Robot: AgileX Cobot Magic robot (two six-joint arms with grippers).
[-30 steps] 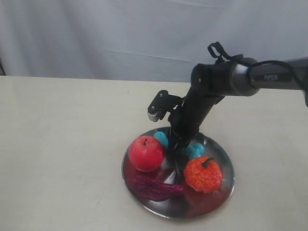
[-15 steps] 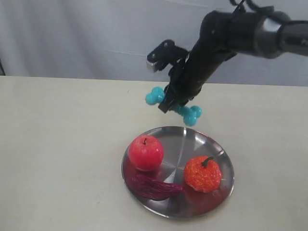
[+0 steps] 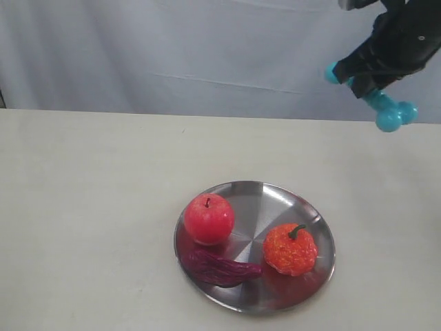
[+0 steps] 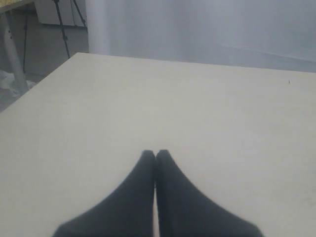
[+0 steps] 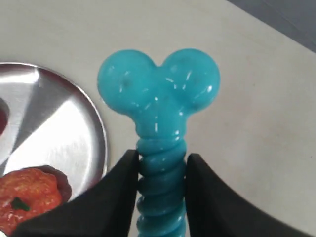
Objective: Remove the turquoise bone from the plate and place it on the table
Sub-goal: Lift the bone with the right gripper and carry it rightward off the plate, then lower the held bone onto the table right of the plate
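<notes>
Slanting down toward right, turquoise bone (image 3: 383, 107) pinched in right claw (image 5: 162, 162)

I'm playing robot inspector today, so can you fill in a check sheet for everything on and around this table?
Surface: beige table, plain and flat.
Job's things: turquoise bone is off the plate, held in the air over the table; the plate sits on the table.
Clutter: red apple, orange pumpkin and purple vegetable, all on the plate.
Tools: right tool shut on the bone's ribbed shaft; left tool shut, holding nothing.
Cables: nothing seen.
Surroundings: pale curtain behind the table; tripod legs beyond a table corner.
</notes>
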